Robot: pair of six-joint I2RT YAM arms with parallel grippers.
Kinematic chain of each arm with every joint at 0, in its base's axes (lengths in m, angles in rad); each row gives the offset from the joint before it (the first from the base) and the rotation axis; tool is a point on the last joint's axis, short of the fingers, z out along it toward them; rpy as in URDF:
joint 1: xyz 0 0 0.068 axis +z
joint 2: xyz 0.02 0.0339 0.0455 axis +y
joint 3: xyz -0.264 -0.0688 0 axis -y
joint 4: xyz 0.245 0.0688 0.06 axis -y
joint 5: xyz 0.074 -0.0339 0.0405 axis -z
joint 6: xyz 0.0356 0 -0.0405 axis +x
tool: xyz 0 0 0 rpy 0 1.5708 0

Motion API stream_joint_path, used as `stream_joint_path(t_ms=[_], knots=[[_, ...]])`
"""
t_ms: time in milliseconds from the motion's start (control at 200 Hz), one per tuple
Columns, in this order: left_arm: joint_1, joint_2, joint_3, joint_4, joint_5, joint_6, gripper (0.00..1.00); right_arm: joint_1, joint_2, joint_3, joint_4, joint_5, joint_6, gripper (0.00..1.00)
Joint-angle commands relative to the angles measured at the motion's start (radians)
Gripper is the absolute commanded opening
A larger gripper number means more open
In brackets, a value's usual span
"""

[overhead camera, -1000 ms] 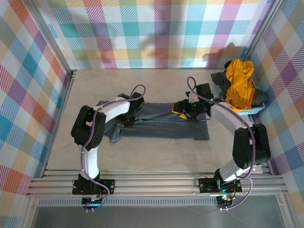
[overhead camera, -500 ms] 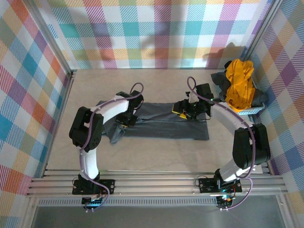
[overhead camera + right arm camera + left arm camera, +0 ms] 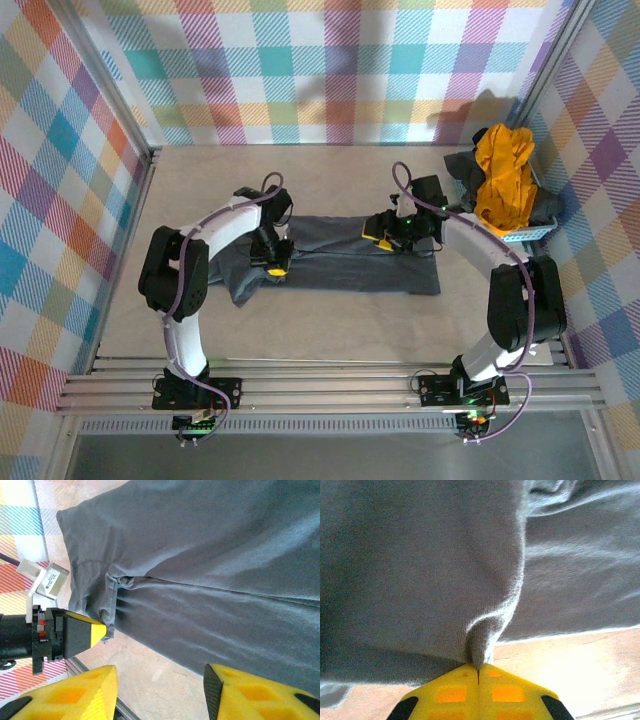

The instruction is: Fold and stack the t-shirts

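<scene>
The dark slate-grey t-shirt [image 3: 340, 268] lies folded into a long band across the middle of the table. My left gripper [image 3: 273, 264] sits at its left part, shut on a pinched fold of the grey cloth [image 3: 481, 640], which hangs down below the jaws [image 3: 478, 672]. My right gripper [image 3: 386, 233] hovers over the band's right half, open with nothing between its yellow fingers [image 3: 75, 695]; below it lie the shirt [image 3: 210, 555] and the left gripper [image 3: 85, 632]. The mustard-yellow t-shirt [image 3: 503, 172] is heaped at the back right on another dark grey t-shirt [image 3: 550, 206].
A light blue basket [image 3: 527, 236] at the right wall holds the yellow and dark grey shirts. Bare beige table [image 3: 330, 180] runs behind and in front of the folded shirt. Checked walls close in the left, back and right sides.
My left arm has swung leftward and its gripper has shifted a little toward the near edge with the pinched cloth. The right gripper has stayed in place.
</scene>
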Motion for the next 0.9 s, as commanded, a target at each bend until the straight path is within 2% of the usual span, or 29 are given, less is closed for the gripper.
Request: stream_joint_path(t_ms=[0, 200, 225, 330, 390, 435, 505, 570, 670, 790, 895], knots=[[0.011, 0.004, -0.023, 0.066, 0.147, -0.101, 0.0, 0.003, 0.01, 0.024, -0.023, -0.021, -0.011, 0.49], [0.012, 0.038, -0.026, 0.091, 0.183, -0.125, 0.0, 0.002, 0.01, 0.019, -0.026, -0.019, -0.015, 0.49], [0.013, 0.04, -0.03, 0.095, 0.187, -0.123, 0.07, 0.003, 0.011, 0.018, -0.026, -0.018, -0.014, 0.49], [0.024, 0.019, -0.075, 0.146, 0.231, -0.128, 0.24, 0.003, 0.018, 0.015, -0.022, -0.021, -0.014, 0.49], [0.035, -0.005, -0.097, 0.152, 0.23, -0.129, 0.45, 0.003, 0.023, 0.016, -0.022, -0.022, -0.015, 0.49], [0.051, -0.036, -0.113, 0.148, 0.211, -0.13, 0.5, 0.003, 0.025, 0.016, -0.023, -0.02, -0.017, 0.49], [0.102, -0.107, -0.146, 0.153, 0.181, -0.145, 0.5, 0.003, 0.023, 0.018, -0.02, -0.012, -0.019, 0.49], [0.186, -0.175, -0.185, 0.151, 0.141, -0.166, 0.47, 0.004, 0.021, 0.019, -0.008, -0.019, -0.026, 0.5], [0.336, -0.244, -0.224, 0.124, 0.002, -0.183, 0.45, 0.012, 0.007, 0.01, 0.054, -0.072, -0.037, 0.51], [0.51, -0.288, -0.304, 0.243, 0.025, -0.208, 0.39, 0.059, -0.018, -0.016, 0.19, -0.181, -0.045, 0.55], [0.584, -0.242, -0.288, 0.286, 0.016, -0.185, 0.37, 0.112, -0.023, -0.037, 0.303, -0.246, -0.021, 0.57]])
